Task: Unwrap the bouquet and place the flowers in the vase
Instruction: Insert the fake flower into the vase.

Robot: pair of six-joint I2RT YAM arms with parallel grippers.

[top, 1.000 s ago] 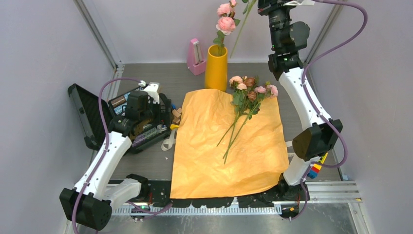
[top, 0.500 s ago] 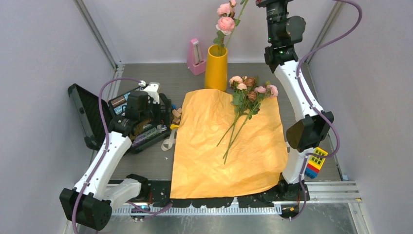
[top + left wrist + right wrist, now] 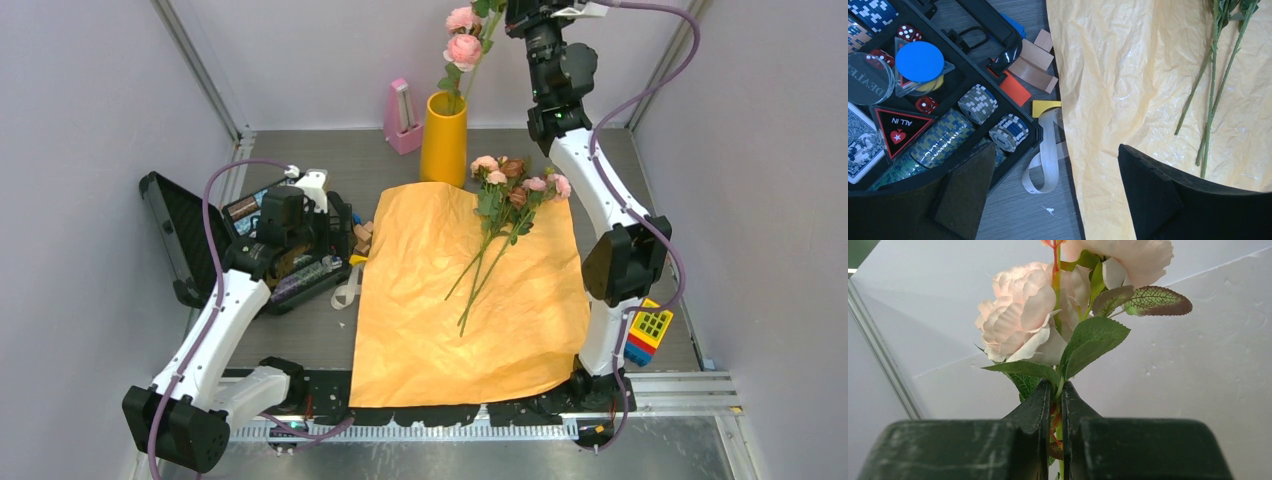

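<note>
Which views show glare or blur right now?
Left wrist: specular sheen on the crinkled paper, the rest sharp. Right wrist: held rose crisp, tool fingers dark and slightly soft. Top external: even light, no glare.

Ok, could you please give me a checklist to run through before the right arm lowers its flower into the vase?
1. Grip: right gripper shut on the held flower, stem between the jaws: ok.
2. Target: vase upright: ok.
3. Alignment: stem's lower end above the vase mouth: cannot tell.
4. Other arm: left gripper open, holding nothing, away from the vase: ok.
5. Supply: remaining flowers lying loose on the orange paper: ok.
</note>
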